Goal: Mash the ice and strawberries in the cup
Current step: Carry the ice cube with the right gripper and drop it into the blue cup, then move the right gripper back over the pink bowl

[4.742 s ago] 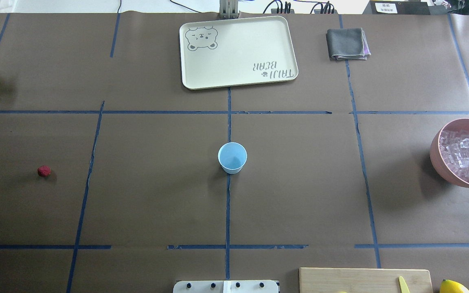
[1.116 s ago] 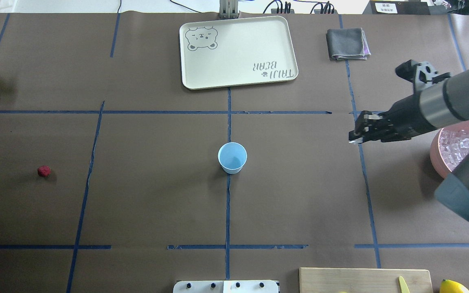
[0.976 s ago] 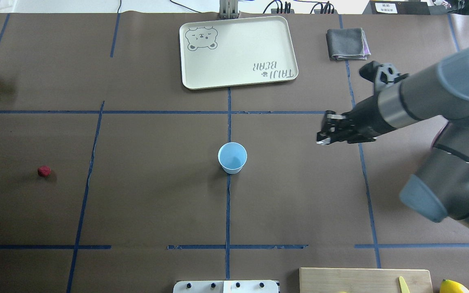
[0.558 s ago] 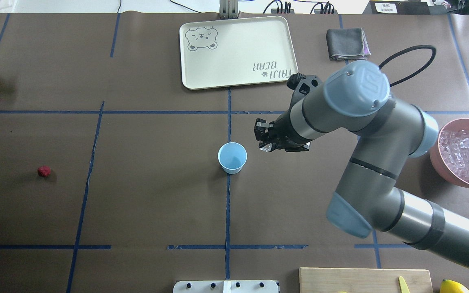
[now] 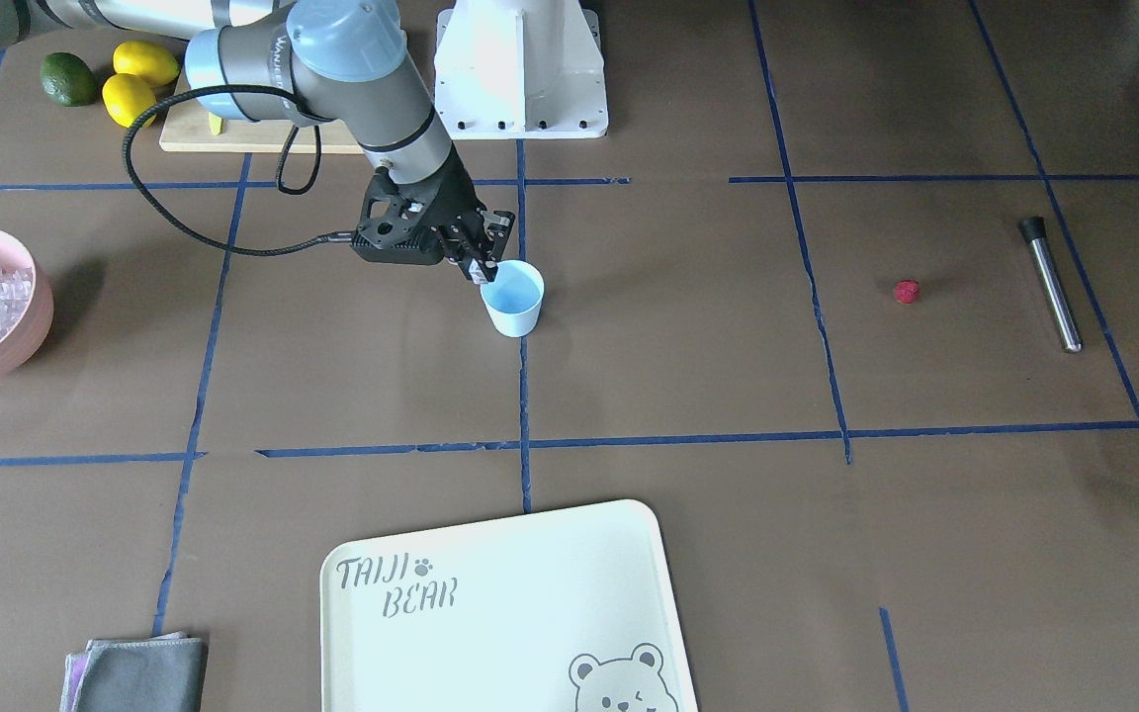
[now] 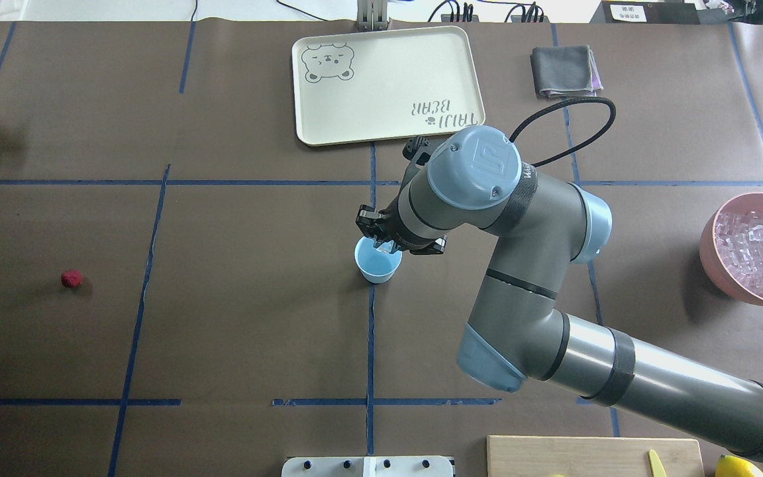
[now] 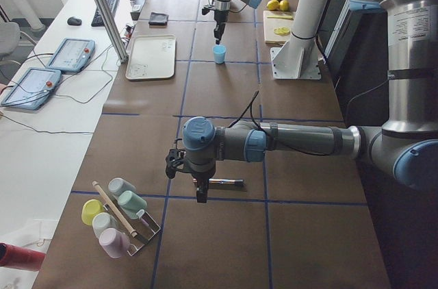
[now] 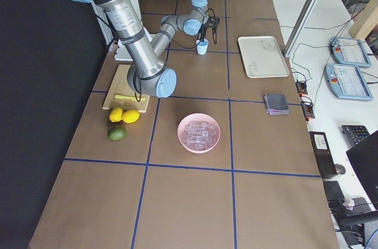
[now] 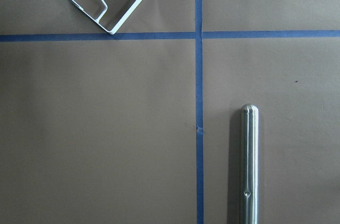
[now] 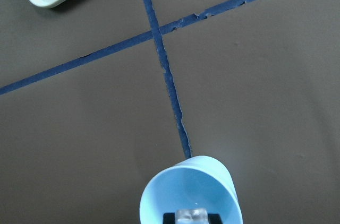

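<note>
At the table's centre, the ice goes in first.
By the left edge, the left gripper (image 7: 198, 194) hangs over a steel rod (image 9: 248, 165), and I cannot tell how its fingers stand. The strawberry (image 6: 71, 278) lies near that edge, untouched. Midway, the right gripper (image 6: 382, 244) pinches one ice cube (image 10: 192, 215) directly above the cup (image 6: 377, 269), so a release should drop it inside. The pink bowl (image 6: 709, 255), holding the rest, sits at the right edge.
</note>
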